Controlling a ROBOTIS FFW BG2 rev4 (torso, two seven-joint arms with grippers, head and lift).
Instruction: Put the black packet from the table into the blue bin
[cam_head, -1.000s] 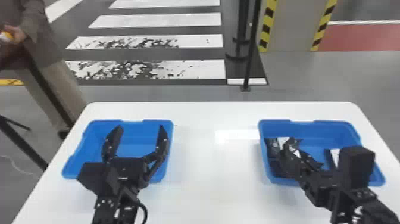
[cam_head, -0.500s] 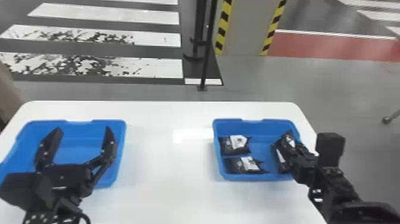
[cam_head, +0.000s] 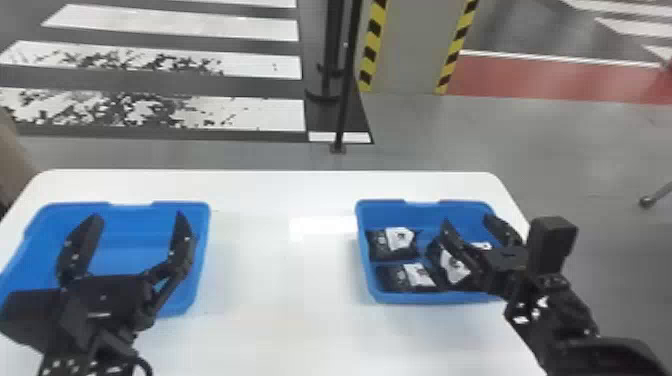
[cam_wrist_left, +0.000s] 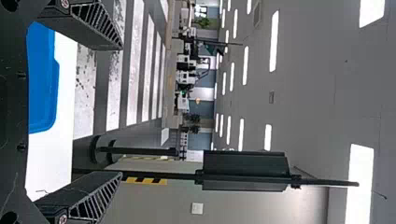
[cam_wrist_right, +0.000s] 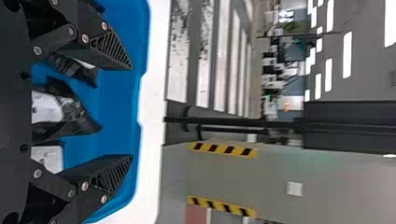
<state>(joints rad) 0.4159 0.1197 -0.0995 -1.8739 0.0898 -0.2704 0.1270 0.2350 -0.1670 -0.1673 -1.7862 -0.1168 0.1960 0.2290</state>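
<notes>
My left gripper (cam_head: 132, 240) stands open over the left blue bin (cam_head: 120, 255); in the left wrist view, the left gripper (cam_wrist_left: 122, 112) has its fingers wide apart beside that bin's end (cam_wrist_left: 42, 79). Above the right blue bin (cam_head: 425, 298) is my right gripper (cam_head: 470, 227), open. Black packets with white labels lie in this bin: one at back left (cam_head: 391, 243), one at front left (cam_head: 407, 277), another (cam_head: 450, 265) partly behind the gripper. The right wrist view has the right gripper (cam_wrist_right: 132, 112) spread with nothing held, a black packet (cam_wrist_right: 60, 112) between its fingers' bases.
The white table (cam_head: 280, 280) lies between the two bins. A black pole (cam_head: 345, 75) stands on the floor behind the table, near a pillar (cam_head: 407, 50) with yellow-black stripes. A person's sleeve or leg edges the far left.
The head view has turned to the right, shifting the bins leftward. My right gripper has moved off the left-hand packets toward the bin's right side and now stands open, higher up.
</notes>
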